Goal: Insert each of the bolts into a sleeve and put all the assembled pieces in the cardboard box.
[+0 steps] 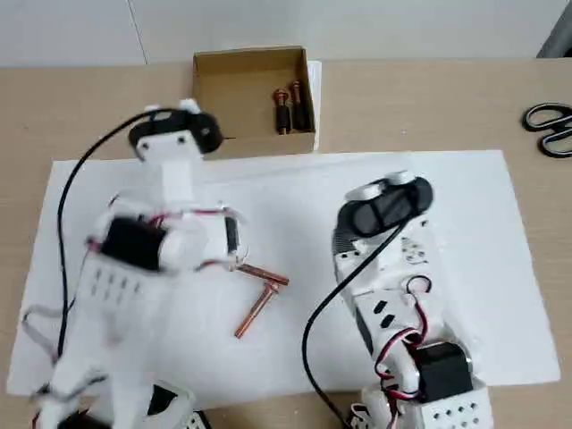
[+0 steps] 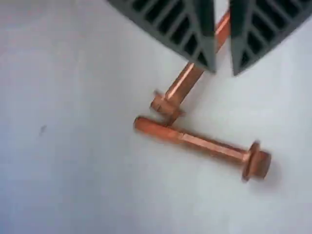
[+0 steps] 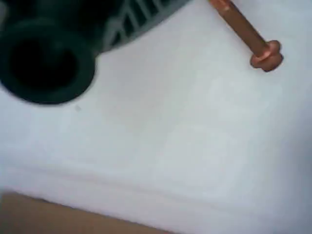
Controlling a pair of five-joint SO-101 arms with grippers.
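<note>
While the left tool (image 2: pixel 223 68) sits above one bolt (image 2: pixel 183 83), its head touches the other bolt (image 2: pixel 204 145); lifting might drag that one askew.

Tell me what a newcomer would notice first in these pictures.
Two copper bolts catch the eye in the middle of the white sheet: one bolt with its shaft at the left gripper, and a second bolt angled off its head. Behind the sheet, an open cardboard box holds two finished pieces. Scissors lie at the table's right edge.
</note>
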